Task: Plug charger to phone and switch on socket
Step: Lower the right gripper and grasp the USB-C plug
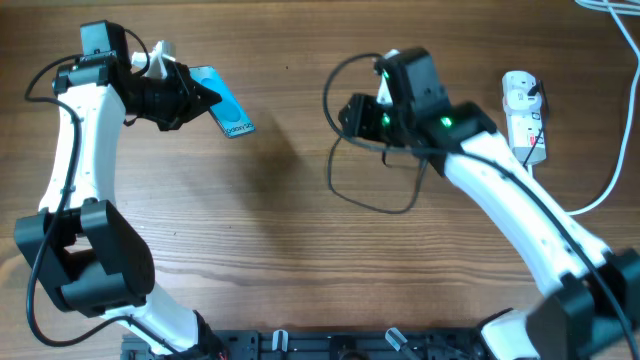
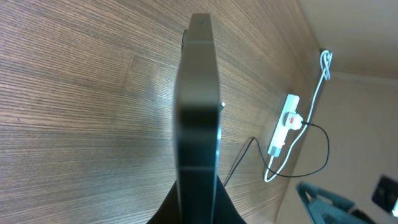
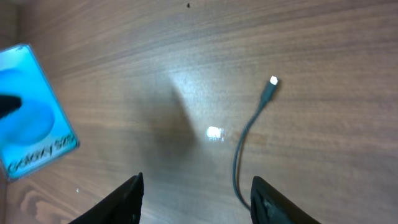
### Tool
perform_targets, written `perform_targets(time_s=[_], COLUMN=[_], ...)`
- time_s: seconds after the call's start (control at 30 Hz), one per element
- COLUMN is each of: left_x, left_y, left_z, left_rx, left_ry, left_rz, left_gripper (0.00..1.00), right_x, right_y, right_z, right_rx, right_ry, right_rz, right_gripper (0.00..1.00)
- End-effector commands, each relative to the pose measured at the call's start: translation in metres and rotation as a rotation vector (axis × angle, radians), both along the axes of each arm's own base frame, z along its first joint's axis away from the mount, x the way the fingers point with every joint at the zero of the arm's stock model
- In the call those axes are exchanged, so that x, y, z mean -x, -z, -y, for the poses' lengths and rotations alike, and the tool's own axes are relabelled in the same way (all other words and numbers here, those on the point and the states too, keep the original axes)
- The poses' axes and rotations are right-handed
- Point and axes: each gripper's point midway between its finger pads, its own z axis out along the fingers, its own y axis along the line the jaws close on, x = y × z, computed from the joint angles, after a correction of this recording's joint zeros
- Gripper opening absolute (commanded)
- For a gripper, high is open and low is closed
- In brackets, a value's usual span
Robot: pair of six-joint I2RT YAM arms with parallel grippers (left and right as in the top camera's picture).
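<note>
Between left jaws: phone (image 1: 228, 108), clamped at the middle of one long side, screen facing up.
Right jaws: parted, nothing between them, above bare bench (image 3: 186, 56).
Charger (image 3: 238, 158): loose on bench under right jaws; metal tip (image 3: 272, 81) free, well apart from phone.
Socket (image 1: 523, 115): on bench, beyond right arm, white plug inserted.

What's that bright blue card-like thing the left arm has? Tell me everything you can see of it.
It is the phone, a slim rectangle with rounded corners. Its lit screen is teal and white and reads "Galaxy S25" near one end. Edge-on from the left wrist, its side looks dark and glossy. The left end effector is shut on the middle of one long side; the rest juts out, screen up. It seems raised off the wooden table, with nothing plugged in.
</note>
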Motion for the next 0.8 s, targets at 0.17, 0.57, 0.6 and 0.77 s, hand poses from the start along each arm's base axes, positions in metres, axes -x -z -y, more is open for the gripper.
perform_targets(time_s=[0.17, 0.57, 0.6, 0.77], left_x=[0.004, 0.004, 0.004, 0.004], left_y=[-0.013, -0.013, -0.013, -0.013], left_z=[0.003, 0.003, 0.003, 0.003], left_rx=[0.008, 0.010, 0.010, 0.010], left_ry=[0.027, 0.022, 0.022, 0.022], left_rz=[0.041, 0.036, 0.036, 0.036], left_gripper=[0.04, 0.04, 0.04, 0.04], right_x=[-0.033, -0.053, -0.055, -0.058], right_y=[0.090, 0.159, 0.162, 0.176], right_z=[-0.018, -0.014, -0.012, -0.005], right_rx=[0.057, 0.140, 0.152, 0.196], right_ry=[0.002, 0.034, 0.041, 0.065], right_rz=[-0.155, -0.170, -0.166, -0.162], right_gripper=[0.43, 0.36, 0.36, 0.35])
